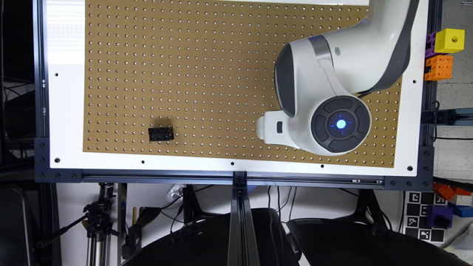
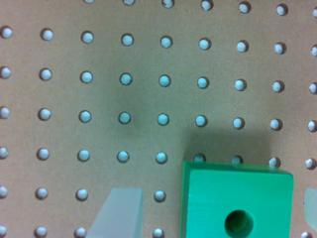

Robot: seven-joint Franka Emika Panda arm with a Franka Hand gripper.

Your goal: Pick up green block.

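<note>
I'm seeing the arm (image 1: 332,85) hanging over the pegboard (image 1: 192,74) toward the exterior view's right; black studded brick (image 1: 161,134) is sitting well apart (yellow cube (image 1: 449,40) is perching off-board, right edge).

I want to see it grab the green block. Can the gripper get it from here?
Probably yes. The green block sits between the two pale fingers on the pegboard, a gap still beside it, and nothing else is close to it.

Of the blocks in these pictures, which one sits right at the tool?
The green block, with a round hole in its face. The wrist view shows it between the tool's fingers. The black brick lies apart on the pegboard, and the yellow cube sits off the board.
</note>
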